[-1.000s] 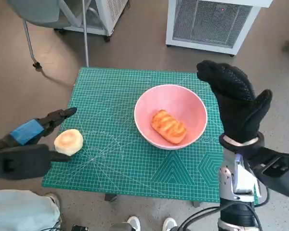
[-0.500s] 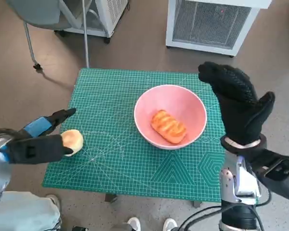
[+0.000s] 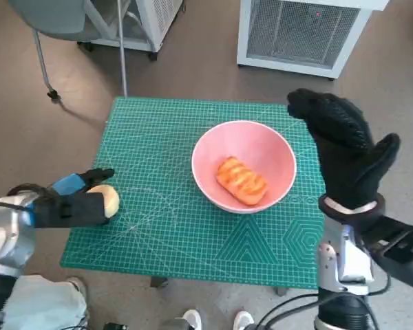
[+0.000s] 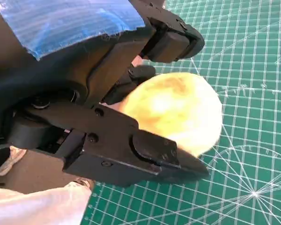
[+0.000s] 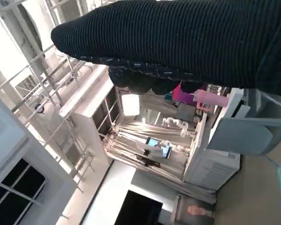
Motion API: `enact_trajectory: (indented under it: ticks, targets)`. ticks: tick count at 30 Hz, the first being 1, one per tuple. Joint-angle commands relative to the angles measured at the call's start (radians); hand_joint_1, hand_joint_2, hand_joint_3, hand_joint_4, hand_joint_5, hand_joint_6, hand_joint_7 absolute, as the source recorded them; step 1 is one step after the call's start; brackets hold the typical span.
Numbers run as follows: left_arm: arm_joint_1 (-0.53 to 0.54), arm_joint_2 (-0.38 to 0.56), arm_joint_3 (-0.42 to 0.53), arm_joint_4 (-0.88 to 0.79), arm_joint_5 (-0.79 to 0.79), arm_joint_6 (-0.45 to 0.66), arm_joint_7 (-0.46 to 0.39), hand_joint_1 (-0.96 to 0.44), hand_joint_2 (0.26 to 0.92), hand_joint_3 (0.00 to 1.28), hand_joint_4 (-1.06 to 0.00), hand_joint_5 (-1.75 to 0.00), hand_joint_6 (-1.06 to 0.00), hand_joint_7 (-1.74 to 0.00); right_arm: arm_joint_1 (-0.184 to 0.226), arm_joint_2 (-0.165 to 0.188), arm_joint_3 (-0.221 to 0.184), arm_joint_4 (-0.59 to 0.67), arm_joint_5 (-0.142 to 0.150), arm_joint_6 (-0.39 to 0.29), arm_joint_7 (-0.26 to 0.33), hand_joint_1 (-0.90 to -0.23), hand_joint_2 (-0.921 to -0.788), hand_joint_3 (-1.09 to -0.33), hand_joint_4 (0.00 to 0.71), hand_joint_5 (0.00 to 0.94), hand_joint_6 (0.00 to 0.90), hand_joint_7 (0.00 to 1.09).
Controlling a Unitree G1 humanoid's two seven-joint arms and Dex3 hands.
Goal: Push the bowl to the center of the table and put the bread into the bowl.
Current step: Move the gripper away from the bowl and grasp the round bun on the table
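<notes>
The left hand (image 3: 72, 203) has its black fingers (image 4: 145, 154) closed around the round bun (image 3: 109, 200), one finger (image 4: 171, 40) arching over it and another running beneath, so the bun sits cupped between them at the near left edge of the mat (image 3: 158, 137). It looks like a grasp taken from the side because the bun lies low on the mat and near the edge, where the arm comes in flat; whether the bun is off the mat or resting on it I cannot tell. Well beyond the fingertips, toward the middle of the mat, stands the pink bowl (image 3: 275, 148), roughly central, so the pushing step seems done. A long glazed roll (image 3: 241, 181) lies inside it, leaving room on the side nearer the left hand where the bun could drop. The right hand (image 3: 344, 155) is raised upright just beside the bowl's far rim from the bun, its gloved fingers straight and spread, holding nothing; from there it is too high to act as a stop if the bowl slides. The likely next move is carrying the bun across and releasing it over the bowl.
</notes>
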Motion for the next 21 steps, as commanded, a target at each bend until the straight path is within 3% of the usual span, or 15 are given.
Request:
enact_trajectory:
  ticks: [1,6,10,11,12,13,16,21]
  targets:
    - [-0.007,-0.018,-0.042,0.039,0.032,0.03,-0.029,0.05,0.789,0.04,-0.22,-0.02,-0.38,-0.05,0.02,-0.001,-0.002,0.001,-0.005,0.008,-0.011,-0.564,-0.921,-0.81,0.055,0.495,-0.001,0.71]
    - [-0.022,-0.03,-0.077,0.088,0.056,0.02,-0.023,0.04,0.805,0.05,-0.35,-0.05,-0.48,-0.07,0.023,0.001,-0.002,0.001,-0.012,0.005,-0.017,-0.562,-0.921,-0.81,0.055,0.495,-0.001,0.72]
    - [-0.025,-0.033,-0.092,0.121,0.069,-0.017,0.006,0.03,0.836,0.04,-0.63,-0.11,-0.64,-0.14,0.023,0.002,-0.002,0.002,-0.015,0.003,-0.022,-0.56,-0.921,-0.811,0.056,0.495,-0.001,0.72]
    - [-0.025,-0.032,-0.095,0.127,0.069,-0.029,0.013,0.09,0.853,0.05,-0.64,-0.33,-0.68,-0.17,0.024,0.003,-0.001,0.0,-0.016,0.003,-0.023,-0.56,-0.921,-0.811,0.056,0.496,-0.001,0.72]
    - [-0.024,-0.03,-0.096,0.13,0.067,-0.045,0.021,0.19,0.878,0.08,-0.63,-0.68,-0.68,-0.32,0.024,0.003,-0.001,0.001,-0.016,0.002,-0.024,-0.559,-0.921,-0.811,0.057,0.496,-0.001,0.72]
    - [-0.024,-0.029,-0.096,0.133,0.066,-0.057,0.027,0.12,0.891,0.08,-0.67,-0.84,-0.65,-0.62,0.023,0.003,-0.001,0.001,-0.016,0.002,-0.025,-0.559,-0.921,-0.811,0.058,0.497,-0.001,0.72]
    - [-0.019,-0.019,-0.09,0.145,0.055,-0.118,0.056,0.04,0.899,0.06,-0.73,-1.05,-0.66,-0.93,0.023,0.005,0.0,0.003,-0.016,0.001,-0.027,-0.559,-0.921,-0.811,0.059,0.497,-0.001,0.72]
    - [-0.02,-0.001,-0.069,0.155,0.026,-0.205,0.081,0.01,0.89,0.06,-0.74,-1.16,-0.72,-0.98,0.022,0.006,0.003,0.005,-0.02,0.0,-0.032,-0.558,-0.921,-0.811,0.059,0.497,-0.001,0.72]
